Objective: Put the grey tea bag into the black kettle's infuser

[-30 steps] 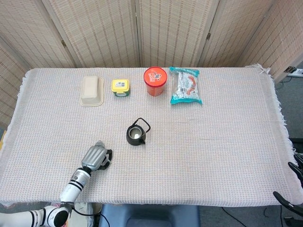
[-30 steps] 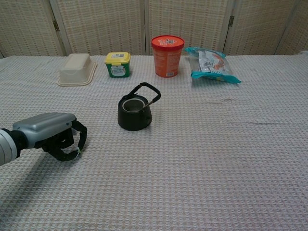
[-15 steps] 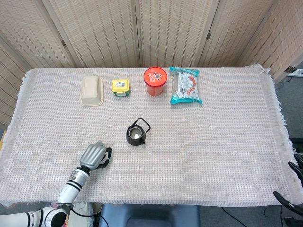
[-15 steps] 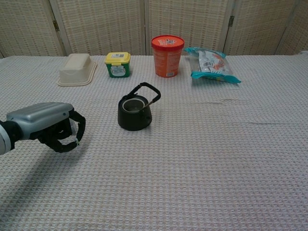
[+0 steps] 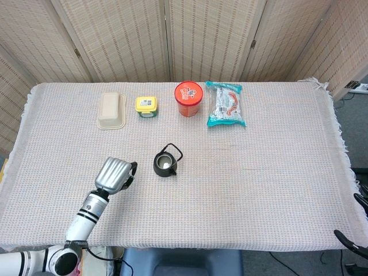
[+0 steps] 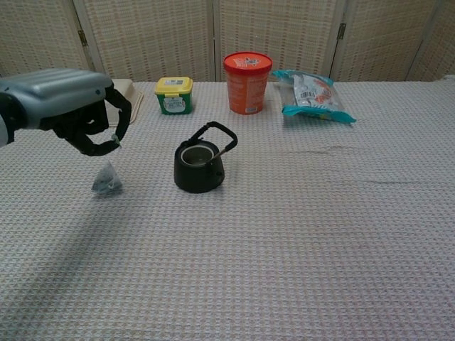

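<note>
- Left of the black kettle [image 6: 199, 168], the left hand [image 6: 84, 112] hangs raised over the cloth-covered table [image 6: 320, 234], its fingers curled in and pinching what looks like a thin string, with the grey tea bag [image 6: 106, 180] dangling below.
- From the chest view the bag hangs clear of the hand, low down and beside the kettle; whether its base brushes the cloth I cannot tell. In the head view the hand hides the bag.
- The kettle stands upright with no lid on, its handle [image 6: 217, 132] arched over the mouth and the infuser [image 6: 197, 154] showing as a pale ring inside.
- My judgement: the bag is very light, soft and loosely filled, so it will swing on its string with any quick move and could snag on the handle or catch the rim.
- Holding by the string end seems the right grip; squeezing the pouch itself risks crushing or tearing it.
- The next step likely calls for a slow carry rightward, a pause to let the swing settle above the opening, then a lowering beside the handle.
- The right hand [image 5: 361, 221] shows only as dark fingertips at the head view's lower right edge; its state cannot be told.
</note>
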